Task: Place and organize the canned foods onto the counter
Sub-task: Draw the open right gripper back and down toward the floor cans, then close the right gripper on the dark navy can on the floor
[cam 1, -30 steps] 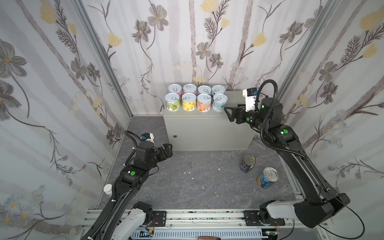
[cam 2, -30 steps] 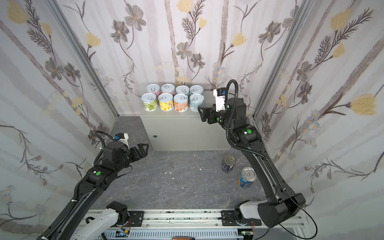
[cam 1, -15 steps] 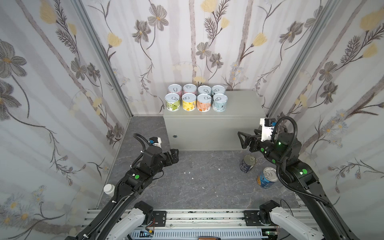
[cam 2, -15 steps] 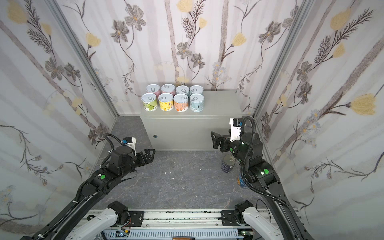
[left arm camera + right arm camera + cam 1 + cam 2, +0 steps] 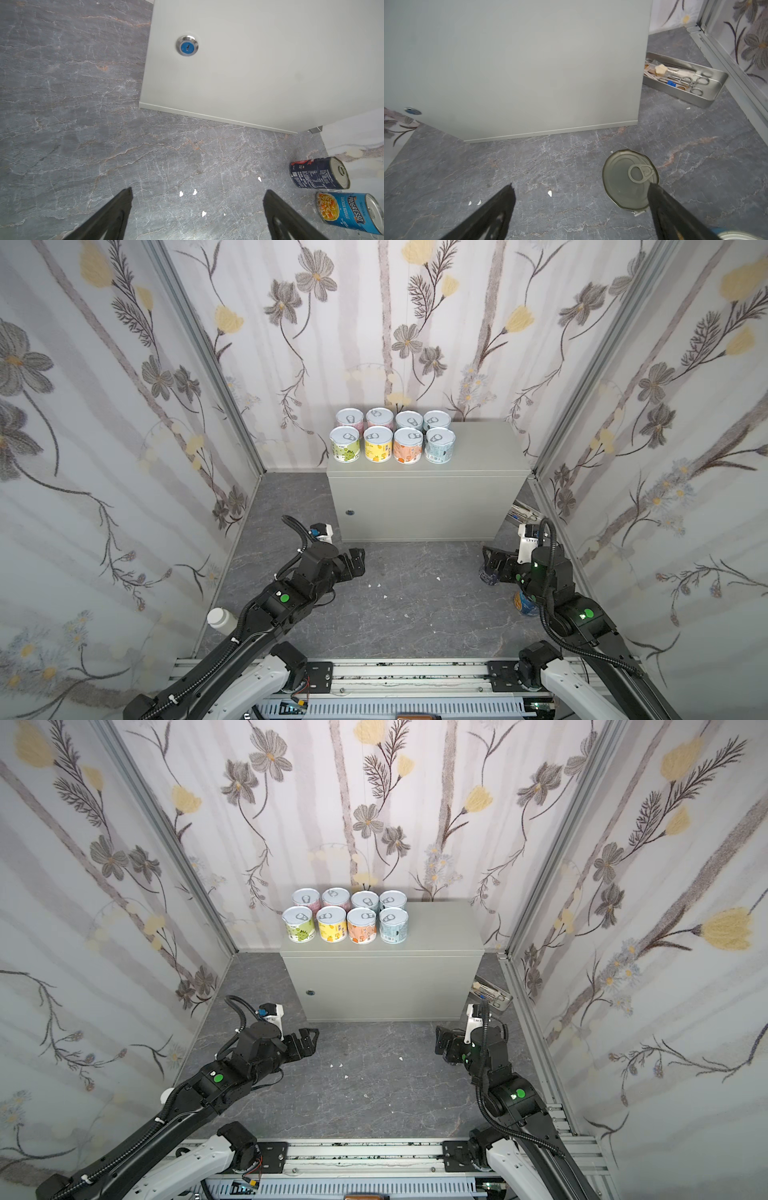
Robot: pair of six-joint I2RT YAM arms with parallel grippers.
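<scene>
Navy can [image 5: 630,179] stands upright (lid skyward) near the spread right tool [image 5: 581,187]; left tool [image 5: 198,190] spread too.

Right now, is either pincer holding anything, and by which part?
Nothing is held. The left pincer and the right pincer are both open and empty.

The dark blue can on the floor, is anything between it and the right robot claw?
No, nothing visible is in the way. The dark blue can stands upright on the floor, and the right gripper is just above it, jaws open, one tip by its lid's edge.
</scene>
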